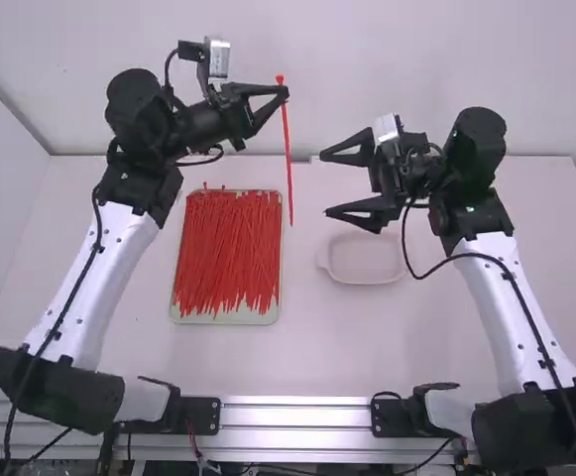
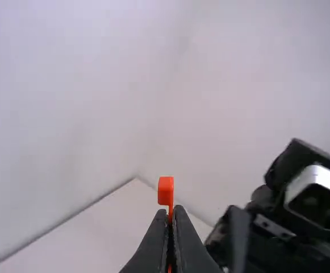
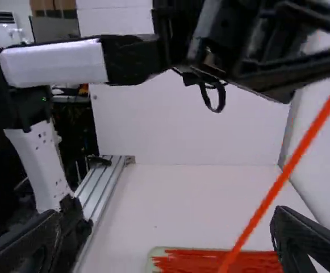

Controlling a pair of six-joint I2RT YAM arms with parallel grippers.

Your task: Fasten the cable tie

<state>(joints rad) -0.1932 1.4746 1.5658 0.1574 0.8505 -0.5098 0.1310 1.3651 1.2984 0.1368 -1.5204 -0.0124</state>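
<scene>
The left gripper (image 1: 280,95) is raised above the far edge of the tabletop (image 1: 119,327), left of its middle. Its fingers are pressed together on a single red cable tie (image 1: 287,149), pinching it just below the head. In the left wrist view the square head (image 2: 165,190) stands out just past the closed fingertips (image 2: 182,227). From that grip the strap hangs almost straight down. Its lower tip ends near the far right corner of the tray (image 1: 177,309); I cannot tell whether the tip touches anything.

The right gripper (image 1: 324,184) is held off the tabletop, right of the hanging cable tie and near it but not touching. Its jaws are spread wide and turned towards the strap, one finger above the other. In the right wrist view the strap (image 3: 289,170) runs as a slanted line between its two fingers (image 3: 306,239).

The tray lies flat on the tabletop, left of the middle, and holds a thick layer of loose red ties (image 1: 228,253) laid side by side. A shallow white dish (image 1: 365,270) sits right of the middle, just beside the tray and below the right gripper.
</scene>
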